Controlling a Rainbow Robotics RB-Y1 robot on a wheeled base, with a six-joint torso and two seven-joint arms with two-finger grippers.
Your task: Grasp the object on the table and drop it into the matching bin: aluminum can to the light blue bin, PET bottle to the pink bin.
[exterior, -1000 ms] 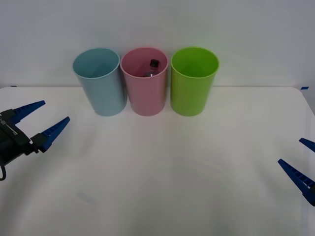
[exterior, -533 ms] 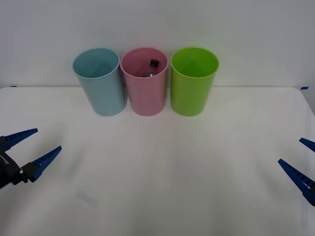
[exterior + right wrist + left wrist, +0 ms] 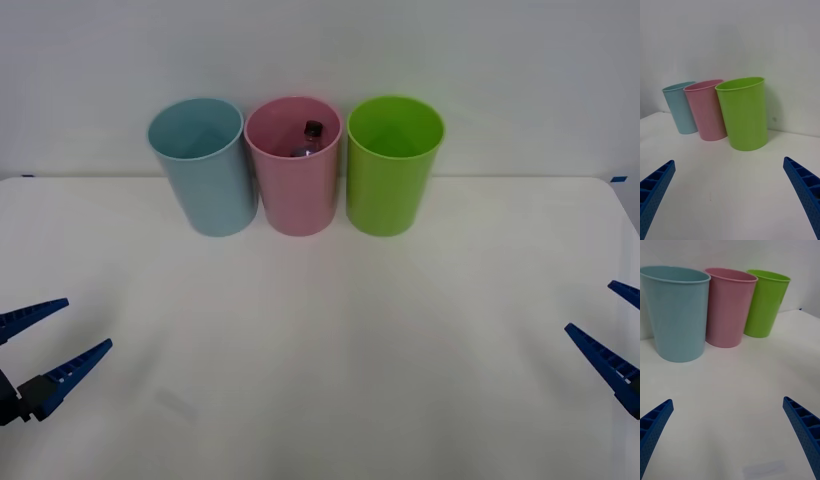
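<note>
Inside the pink bin (image 3: 294, 175), leaning against its far wall with the black cap up, sits the PET bottle (image 3: 307, 141), so the sorting looks done, and the light blue bin (image 3: 204, 170) and lime green bin (image 3: 391, 170) touching the pink bin on either side hold nothing that I can see. Well in front of the pink bin, the left end effector (image 3: 42, 338) and right end effector (image 3: 615, 328) hang spread wide and empty at the white counter (image 3: 330, 340) edges, likely parked clear, with a plain pale wall behind the pink bin.
</note>
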